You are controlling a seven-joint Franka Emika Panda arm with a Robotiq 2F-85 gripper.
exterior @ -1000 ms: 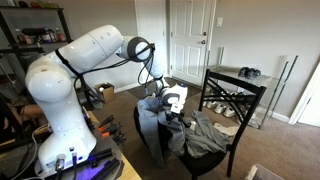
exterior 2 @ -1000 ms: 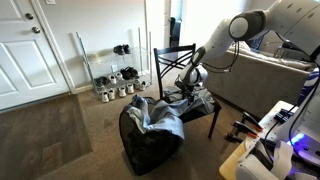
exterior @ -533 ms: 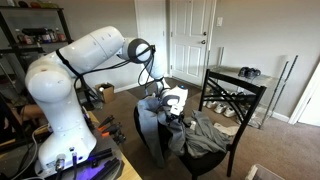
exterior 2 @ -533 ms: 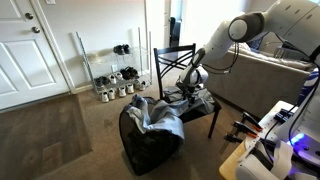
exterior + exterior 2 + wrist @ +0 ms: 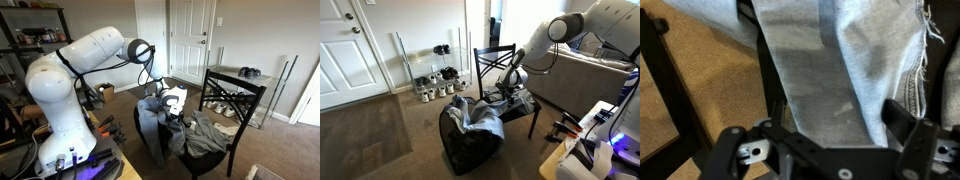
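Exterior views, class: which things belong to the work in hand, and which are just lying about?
In hand: gripper, open; grey garment; black chair; black bag.
Lying about: shoe rack; white door; sofa.

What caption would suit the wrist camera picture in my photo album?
Open gripper hovers over grey cloth draped on a black chair, tan carpet below.
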